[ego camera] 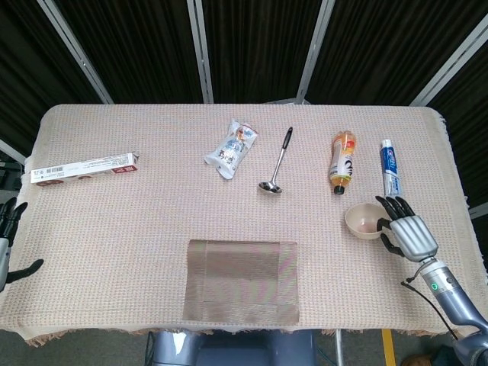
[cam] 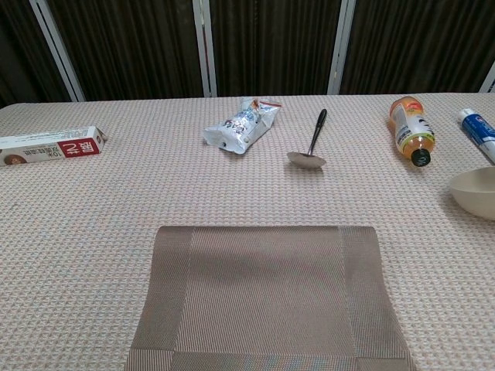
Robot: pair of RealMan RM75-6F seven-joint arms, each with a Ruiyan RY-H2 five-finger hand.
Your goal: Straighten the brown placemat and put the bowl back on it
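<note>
The brown placemat (ego camera: 240, 280) (cam: 267, 290) lies flat near the table's front edge, its sides roughly square to that edge and nothing on it. The beige bowl (ego camera: 364, 221) (cam: 476, 192) stands upright well to the mat's right, below the bottle. My right hand (ego camera: 408, 232) is at the bowl's right side with its fingers spread, no longer holding it; the chest view does not show this hand. My left hand (ego camera: 9, 240) hangs past the table's left edge with fingers apart and nothing in it.
Along the far half lie a box of baking paper, a snack packet (ego camera: 231, 149), a metal ladle (ego camera: 277, 162), a drink bottle (ego camera: 342, 162) and a toothpaste tube (ego camera: 390, 168). The bottle and tube lie just behind the bowl.
</note>
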